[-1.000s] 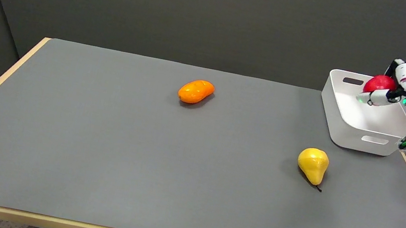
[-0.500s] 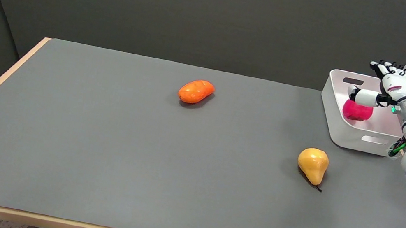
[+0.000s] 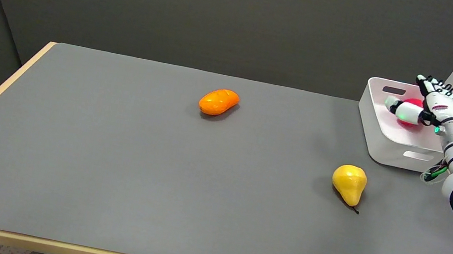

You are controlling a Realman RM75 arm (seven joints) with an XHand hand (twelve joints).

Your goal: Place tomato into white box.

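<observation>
Red tomato (image 3: 409, 118) now released, boxed.

table (image 3: 105, 180): everything you've got sits on this, with a wall right behind its far edge
white box (image 3: 390, 149): parked way over at the far right corner of the table
tomato (image 3: 409, 123): inside the white box, toward its back, partly hidden behind your thumb
right hand (image 3: 436, 110): your arm comes in from the lower right, and the hand hangs over the box's right side, fingers spread, nothing in it
pear (image 3: 349, 182): in front of the box and a bit left of it, on the table
mango (image 3: 218, 101): around mid-table toward the back, well left of the box and pear
</observation>
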